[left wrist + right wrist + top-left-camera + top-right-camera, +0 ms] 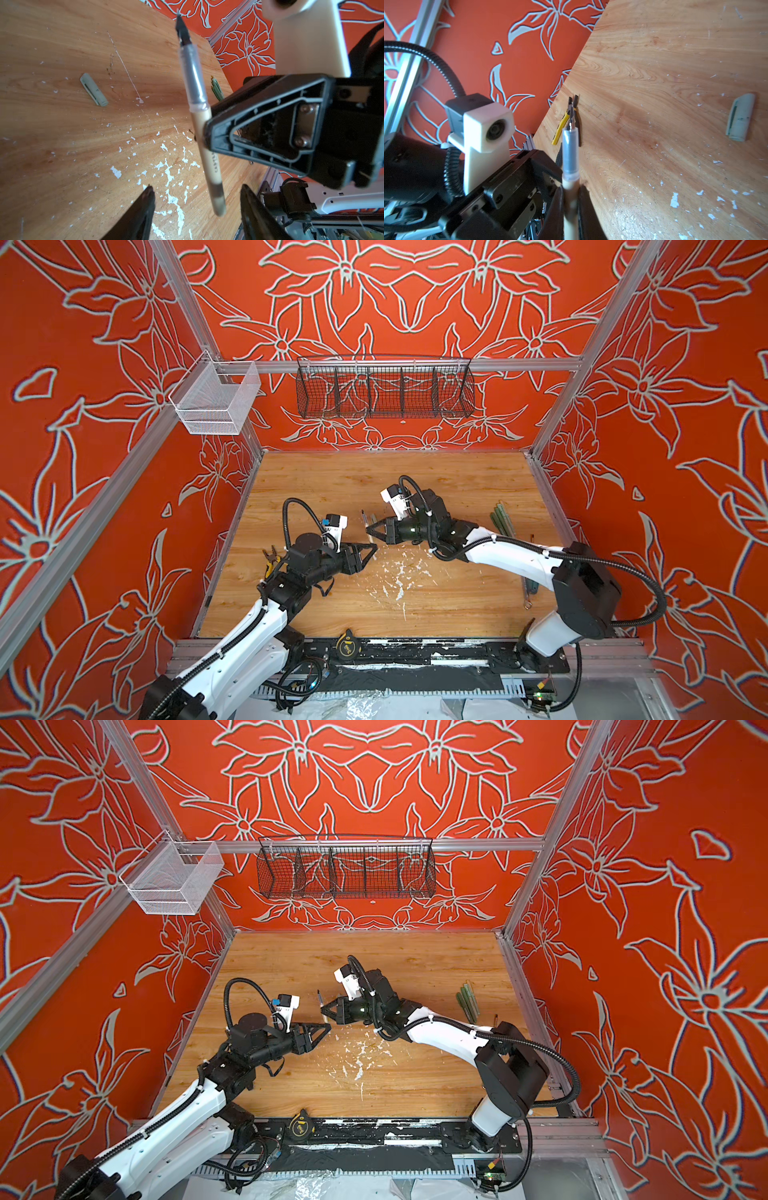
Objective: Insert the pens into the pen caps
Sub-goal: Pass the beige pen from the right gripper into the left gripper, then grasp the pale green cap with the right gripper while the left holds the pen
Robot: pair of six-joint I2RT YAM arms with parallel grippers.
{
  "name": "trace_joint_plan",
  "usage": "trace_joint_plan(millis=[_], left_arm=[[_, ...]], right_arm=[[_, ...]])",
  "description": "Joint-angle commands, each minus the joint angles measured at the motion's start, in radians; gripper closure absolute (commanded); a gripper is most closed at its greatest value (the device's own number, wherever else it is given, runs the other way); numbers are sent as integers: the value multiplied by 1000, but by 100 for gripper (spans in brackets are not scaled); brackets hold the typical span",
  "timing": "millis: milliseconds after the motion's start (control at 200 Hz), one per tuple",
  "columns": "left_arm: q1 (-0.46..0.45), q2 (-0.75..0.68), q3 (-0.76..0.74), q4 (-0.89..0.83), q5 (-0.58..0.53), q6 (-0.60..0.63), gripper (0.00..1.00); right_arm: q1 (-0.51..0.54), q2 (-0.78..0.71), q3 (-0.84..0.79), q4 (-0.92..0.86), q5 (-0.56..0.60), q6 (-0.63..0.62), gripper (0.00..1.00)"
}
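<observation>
Right gripper [369, 534]: clamped on the tan pen [199, 108], above the middle of the table [374, 481], dark tip pointing far.
Left gripper [374, 548]: jaws apart, holding nothing, just beside the pen's back end.
Pale cap [94, 89]: lies flat on the table.

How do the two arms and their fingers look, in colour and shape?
The left arm and right arm have white shells, black joints and a ribbed black cable each. The fingers are black triangular open frames. Each wrist carries a small white camera housing.
</observation>
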Motion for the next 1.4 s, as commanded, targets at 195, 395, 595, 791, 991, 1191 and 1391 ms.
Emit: trace_joint_plan(millis=[195, 395, 595, 791, 991, 1191, 1391], left_arm=[[1, 52, 36, 134, 76, 7, 56], [1, 68, 39, 187, 124, -4, 77], [1, 74, 42, 203, 145, -4, 92], [2, 56, 68, 86, 46, 19, 100], [36, 19, 166, -246, -157, 61, 100], [72, -2, 283, -547, -213, 119, 100], [81, -68, 347, -707, -197, 146, 100]], right_arm=[[2, -66, -96, 210, -81, 63, 89], [2, -87, -114, 230, -88, 51, 89], [3, -87, -132, 270, -89, 57, 89], [3, -72, -111, 239, -82, 60, 83], [-6, -40, -49, 98, -53, 10, 54], [-36, 62, 114, -260, 94, -100, 44], [-47, 355, 532, -802, 346, -286, 43]])
